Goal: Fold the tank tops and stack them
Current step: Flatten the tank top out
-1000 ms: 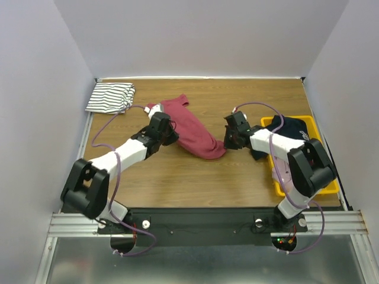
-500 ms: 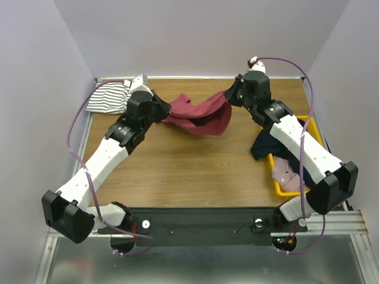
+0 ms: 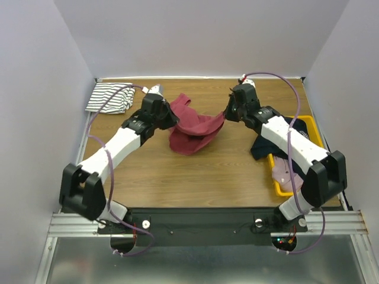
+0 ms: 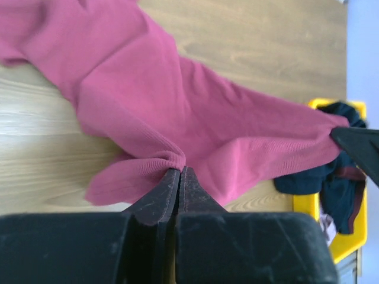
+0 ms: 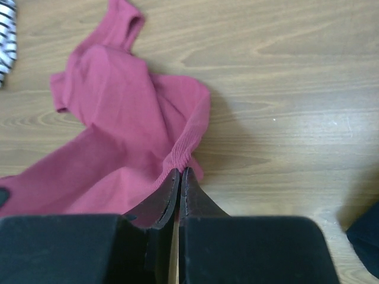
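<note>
The dark red tank top (image 3: 192, 127) hangs stretched between both grippers above the middle of the table, its lower part sagging onto the wood. My left gripper (image 3: 170, 116) is shut on its left edge (image 4: 172, 160). My right gripper (image 3: 226, 114) is shut on its right edge (image 5: 180, 157). The cloth also fills the left wrist view (image 4: 177, 112) and the right wrist view (image 5: 118, 118). The striped tank top (image 3: 109, 97) lies folded at the table's far left corner, apart from both grippers.
A yellow bin (image 3: 314, 136) stands at the right edge with dark cloth (image 3: 269, 142) spilling over its left rim and a pinkish cloth (image 3: 284, 174) inside. White walls close in the table on three sides.
Both grippers lifted the dark red tank top from the table, carried it toward the back, and have now lowered it, so the cloth sags onto the wood.
</note>
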Motion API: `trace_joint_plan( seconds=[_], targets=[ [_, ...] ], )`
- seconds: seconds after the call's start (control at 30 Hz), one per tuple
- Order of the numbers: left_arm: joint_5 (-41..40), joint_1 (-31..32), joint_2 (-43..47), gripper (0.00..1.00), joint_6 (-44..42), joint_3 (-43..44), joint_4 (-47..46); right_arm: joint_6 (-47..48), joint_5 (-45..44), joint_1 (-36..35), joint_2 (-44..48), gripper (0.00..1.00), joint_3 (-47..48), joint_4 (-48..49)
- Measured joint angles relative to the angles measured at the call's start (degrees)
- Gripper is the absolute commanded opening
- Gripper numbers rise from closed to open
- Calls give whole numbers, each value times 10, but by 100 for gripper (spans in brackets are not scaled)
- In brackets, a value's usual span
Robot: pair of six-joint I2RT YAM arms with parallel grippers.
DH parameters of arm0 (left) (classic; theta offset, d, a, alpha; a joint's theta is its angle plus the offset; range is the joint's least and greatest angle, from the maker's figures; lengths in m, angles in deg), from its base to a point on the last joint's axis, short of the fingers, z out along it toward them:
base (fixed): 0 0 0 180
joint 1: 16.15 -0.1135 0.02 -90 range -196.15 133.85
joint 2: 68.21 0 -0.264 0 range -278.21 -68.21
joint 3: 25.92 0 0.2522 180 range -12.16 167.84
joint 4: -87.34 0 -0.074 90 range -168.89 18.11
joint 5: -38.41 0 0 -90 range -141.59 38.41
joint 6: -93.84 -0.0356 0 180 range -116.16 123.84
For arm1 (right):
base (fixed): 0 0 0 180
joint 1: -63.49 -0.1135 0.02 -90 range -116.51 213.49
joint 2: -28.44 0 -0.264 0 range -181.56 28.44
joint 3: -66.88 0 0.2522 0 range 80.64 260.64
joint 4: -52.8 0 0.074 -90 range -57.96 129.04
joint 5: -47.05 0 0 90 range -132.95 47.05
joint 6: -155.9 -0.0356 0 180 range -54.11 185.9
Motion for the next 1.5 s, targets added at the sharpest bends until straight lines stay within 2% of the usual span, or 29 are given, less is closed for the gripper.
trace_joint_plan(
  seconds=[0.13, 0.23, 0.27, 0.3, 0.43, 0.53, 0.57, 0.83, 0.9, 1.07, 1.17, 1.5],
  targets=[
    [35, 0, -84, 13, 0, -14, -42, -6, 0, 5, -41, 0, -9, 5],
    [51, 0, -134, 24, 2, -36, -58, -10, 0, 15, -76, 0, -33, 11],
    [54, 0, -143, 33, 3, -40, -62, -12, -1, 21, -87, 0, -49, 12],
    [58, 0, -150, 36, 3, -43, -66, -13, -2, 26, -95, 0, -60, 11],
    [58, 4, -157, 44, -1, -59, -78, -17, -8, 43, -109, 0, -91, 10],
    [40, 6, -144, 43, -5, -69, -81, -18, -9, 60, -110, 0, -98, 16],
    [32, 7, -137, 37, -6, -74, -82, -19, -9, 64, -110, 0, -101, 18],
    [-23, 7, -123, 19, -9, -122, -84, -19, -9, 99, -111, 0, -117, 26],
    [-35, 7, -123, 19, -10, -131, -80, -19, -8, 104, -112, 0, -117, 29],
    [-72, 30, -123, 35, -23, -134, -72, -21, -5, 107, -112, 0, -117, 37],
    [-92, 52, -123, 38, -33, -134, -67, -21, -3, 107, -112, 0, -117, 40],
    [-148, 85, -142, 43, -56, -127, -48, -21, 3, 107, -112, 0, -117, 46]
  ],
)
